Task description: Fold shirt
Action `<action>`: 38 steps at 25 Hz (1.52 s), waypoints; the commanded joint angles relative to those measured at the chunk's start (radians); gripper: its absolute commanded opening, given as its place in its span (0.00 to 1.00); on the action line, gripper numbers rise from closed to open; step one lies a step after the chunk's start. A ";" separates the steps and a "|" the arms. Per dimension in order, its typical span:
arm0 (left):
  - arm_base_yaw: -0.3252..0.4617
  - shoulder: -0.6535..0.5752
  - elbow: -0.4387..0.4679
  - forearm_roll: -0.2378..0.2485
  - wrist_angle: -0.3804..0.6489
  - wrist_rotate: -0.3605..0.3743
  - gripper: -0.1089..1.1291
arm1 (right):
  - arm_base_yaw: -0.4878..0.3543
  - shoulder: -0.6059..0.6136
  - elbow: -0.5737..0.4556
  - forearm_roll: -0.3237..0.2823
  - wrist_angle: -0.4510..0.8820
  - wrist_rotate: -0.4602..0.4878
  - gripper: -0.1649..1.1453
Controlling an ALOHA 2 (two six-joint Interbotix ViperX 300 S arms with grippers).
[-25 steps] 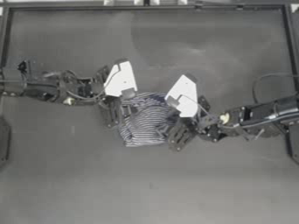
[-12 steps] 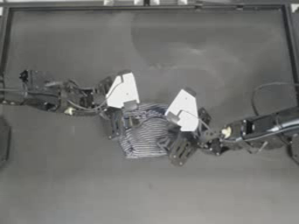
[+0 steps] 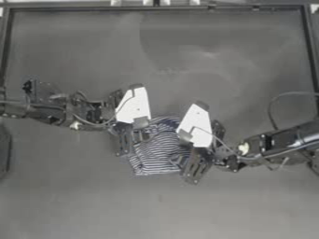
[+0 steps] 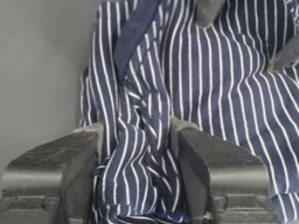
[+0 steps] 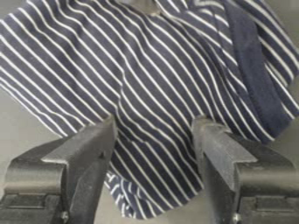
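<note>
The shirt [image 3: 159, 148], navy with fine white stripes, lies bunched in a small heap at the middle of the table. My left gripper [image 3: 126, 140] is at its left edge. In the left wrist view that gripper [image 4: 137, 135] is shut on a gathered fold of the shirt [image 4: 222, 78], and the solid navy collar band [image 4: 131, 35] runs beyond the jaws. My right gripper [image 3: 190, 165] is at the heap's right front corner. Seen from the right wrist, this gripper [image 5: 153, 127] is shut on the shirt [image 5: 116, 57], with the collar band [image 5: 254, 74] off to one side.
The dark table [image 3: 187, 56] stretches bare behind and in front of the heap. A metal frame [image 3: 156, 5] borders the far edge and both sides. A thin cable [image 3: 280, 98] loops above the right arm.
Both grippers have moved toward the table's front edge with the shirt between them. The heap has shifted the same way and keeps about the same size and shape.
</note>
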State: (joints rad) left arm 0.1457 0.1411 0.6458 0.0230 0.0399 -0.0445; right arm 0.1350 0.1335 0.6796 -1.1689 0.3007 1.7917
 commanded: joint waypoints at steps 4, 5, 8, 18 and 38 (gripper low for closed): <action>0.005 -0.141 -0.011 0.011 0.002 0.008 0.75 | 0.008 -0.109 -0.003 -0.112 0.021 0.017 0.79; 0.005 -0.158 -0.006 0.014 -0.005 0.009 0.75 | 0.008 -0.118 -0.002 -0.130 0.021 0.020 0.79; 0.003 -0.198 -0.002 0.021 -0.012 0.009 0.76 | 0.008 -0.137 0.002 -0.173 0.021 0.028 0.79; 0.008 -0.250 0.094 0.028 -0.221 0.006 0.76 | 0.023 -0.192 0.012 -0.324 0.054 0.055 0.79; -0.002 -0.212 0.207 0.023 -0.518 0.023 0.76 | 0.087 -0.129 0.110 -1.022 0.276 0.736 0.79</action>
State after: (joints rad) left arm 0.1457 -0.0660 0.8544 0.0491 -0.4295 -0.0276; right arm 0.2194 0.0092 0.8115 -2.1690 0.5691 2.5173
